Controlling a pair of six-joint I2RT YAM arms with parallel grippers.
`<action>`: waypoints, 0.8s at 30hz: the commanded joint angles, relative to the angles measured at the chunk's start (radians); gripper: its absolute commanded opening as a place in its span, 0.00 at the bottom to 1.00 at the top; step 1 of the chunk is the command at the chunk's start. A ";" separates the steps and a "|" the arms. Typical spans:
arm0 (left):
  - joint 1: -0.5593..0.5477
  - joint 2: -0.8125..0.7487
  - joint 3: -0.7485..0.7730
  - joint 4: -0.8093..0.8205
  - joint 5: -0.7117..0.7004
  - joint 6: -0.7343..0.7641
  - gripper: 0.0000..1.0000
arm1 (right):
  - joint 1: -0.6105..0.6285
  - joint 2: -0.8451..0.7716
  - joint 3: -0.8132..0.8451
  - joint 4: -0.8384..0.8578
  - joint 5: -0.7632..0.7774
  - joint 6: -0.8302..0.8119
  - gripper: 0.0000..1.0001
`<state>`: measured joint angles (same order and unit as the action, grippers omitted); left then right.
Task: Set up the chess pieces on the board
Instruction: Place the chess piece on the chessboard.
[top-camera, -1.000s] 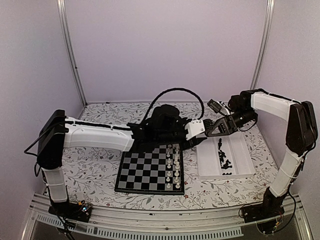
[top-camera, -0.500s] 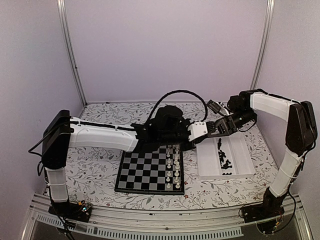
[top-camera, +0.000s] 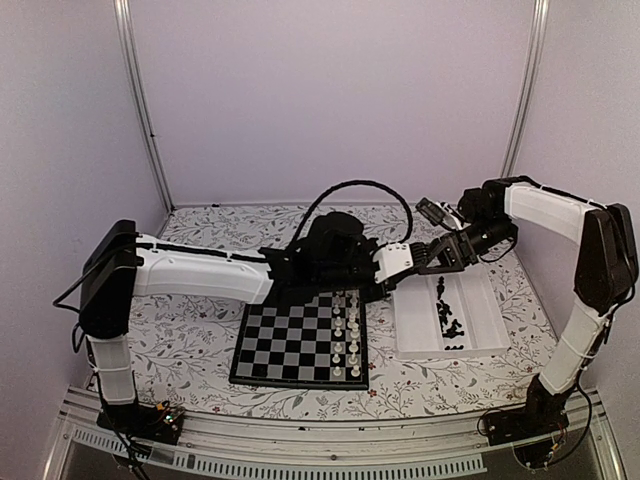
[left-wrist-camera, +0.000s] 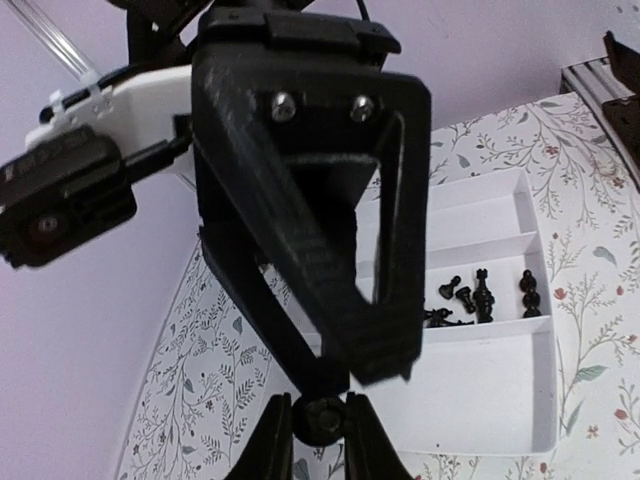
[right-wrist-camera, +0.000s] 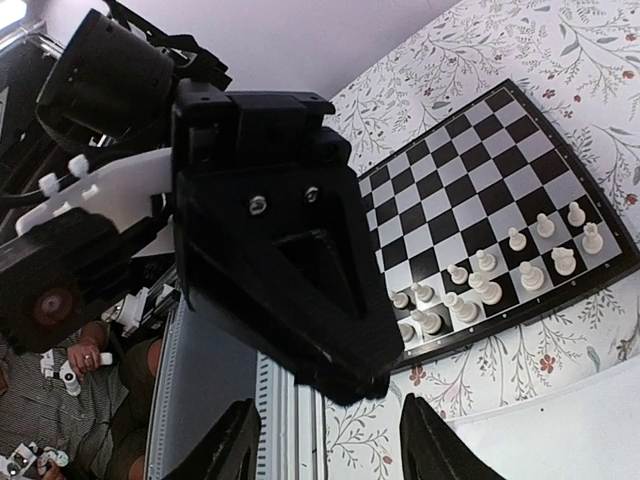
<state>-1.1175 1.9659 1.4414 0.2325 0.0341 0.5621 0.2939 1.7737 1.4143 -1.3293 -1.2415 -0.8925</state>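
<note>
From above, the left tool (top-camera: 405, 262) and the right tool (top-camera: 432, 258) meet tip to tip in the air. They are over the strip of desk (top-camera: 200, 330) between the board (top-camera: 295, 345) and the white tray (top-camera: 480, 335). The board lies down and to the left of the left tool, toward the arm bases. The left arm stretches right above its far edge, so that arm is the nearer one. White pieces (top-camera: 350, 335) fill the two columns nearest the tool, and the columns farthest from it stand bare. The loose chess pieces (top-camera: 447, 315) lie in the tray, below and just right of the right tool.

In the left wrist view, the left tool's fingers (left-wrist-camera: 268, 445) are pressed together on one small black piece (left-wrist-camera: 320, 420). Only its rounded end shows, so I cannot tell which way its long axis runs. The right tool's tips hang directly above it, parted and seemingly clear of it. The tray sits beyond, to the right.

In the right wrist view, the right tool's fingers (right-wrist-camera: 240, 440) stand spread with nothing between them. The left tool's body is close ahead, and the board lies past it to the right.

My reading is that the piece now belongs to the left tool. The coming move is a carry down and across the white ranks to the bare far columns.
</note>
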 joint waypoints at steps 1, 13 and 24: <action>-0.013 -0.129 -0.078 -0.017 -0.046 -0.093 0.10 | -0.058 -0.102 0.027 -0.040 -0.003 -0.134 0.52; -0.015 -0.490 -0.403 -0.311 -0.345 -0.541 0.11 | -0.170 -0.254 -0.244 0.491 0.110 0.101 0.99; -0.116 -0.867 -0.801 -0.672 -0.503 -1.302 0.11 | -0.170 -0.396 -0.416 0.752 0.374 0.263 0.99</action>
<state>-1.1683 1.1847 0.7216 -0.2871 -0.4007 -0.4282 0.1234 1.3666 1.0183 -0.6785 -0.9413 -0.6716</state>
